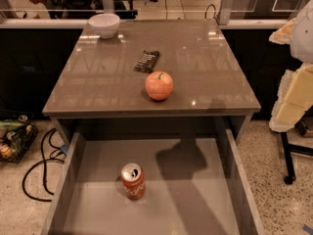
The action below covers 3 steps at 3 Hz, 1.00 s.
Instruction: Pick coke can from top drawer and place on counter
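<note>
The job had barely got going, as far as I could judge. The drawer [230, 195] stood pulled right out below the front edge of the worktop [210, 67], so the opening was done with. The can [133, 181] stood upright on the drawer's bare grey floor, left of the middle and well apart from both side walls, with its silver top showing. Nothing was touching it.

The robot's hand [296, 94] was off beyond the right edge of the worktop, a pale shape at the side of the view, up well above worktop height and nowhere near the can. Whether it was apart or together I could not tell. A dark shadow [183, 160] fell on the drawer floor to the right of the can, towards the back.

On the worktop sat three things that had no part in the job. An apple [159, 85] lay near the middle of the front edge, a dark snack bar [146, 61] just behind it, and a white bowl [104, 25] by the back left corner. The front right corner and most of the right side were bare, which looked to me the easiest spot to set the can down.

So everything that mattered was left to do: bring the hand over and down into the drawer, close on the can, lift it over the drawer's edge and stand it on the worktop.
</note>
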Motion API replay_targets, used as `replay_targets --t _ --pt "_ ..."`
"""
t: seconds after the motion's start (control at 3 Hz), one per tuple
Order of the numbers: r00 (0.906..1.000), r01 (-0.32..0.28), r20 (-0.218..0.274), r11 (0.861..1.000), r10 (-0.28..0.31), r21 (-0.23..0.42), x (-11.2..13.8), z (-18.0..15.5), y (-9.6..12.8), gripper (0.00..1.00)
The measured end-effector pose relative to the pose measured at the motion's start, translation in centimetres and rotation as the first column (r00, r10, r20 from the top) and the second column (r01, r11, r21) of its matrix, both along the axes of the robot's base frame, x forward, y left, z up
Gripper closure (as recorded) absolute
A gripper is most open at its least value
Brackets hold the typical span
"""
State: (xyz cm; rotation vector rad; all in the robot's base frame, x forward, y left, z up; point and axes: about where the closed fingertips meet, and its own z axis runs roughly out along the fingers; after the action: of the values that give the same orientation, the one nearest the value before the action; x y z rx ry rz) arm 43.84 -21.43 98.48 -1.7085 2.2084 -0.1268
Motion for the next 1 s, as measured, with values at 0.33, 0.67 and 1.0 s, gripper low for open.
replay_targets --t 0.33,0.67,1.0 --pt "1.0000 0.000 0.000 1.000 0.000 0.000 0.0 0.0 0.0 0.00" --pt "0.9998 -0.016 0.010 0.997 0.016 0.077 0.1 -1.1 -0.6 0.00" --pt "0.9979 -0.047 0.055 0.974 0.035 0.223 -0.5 -4.3 -1.7 0.00"
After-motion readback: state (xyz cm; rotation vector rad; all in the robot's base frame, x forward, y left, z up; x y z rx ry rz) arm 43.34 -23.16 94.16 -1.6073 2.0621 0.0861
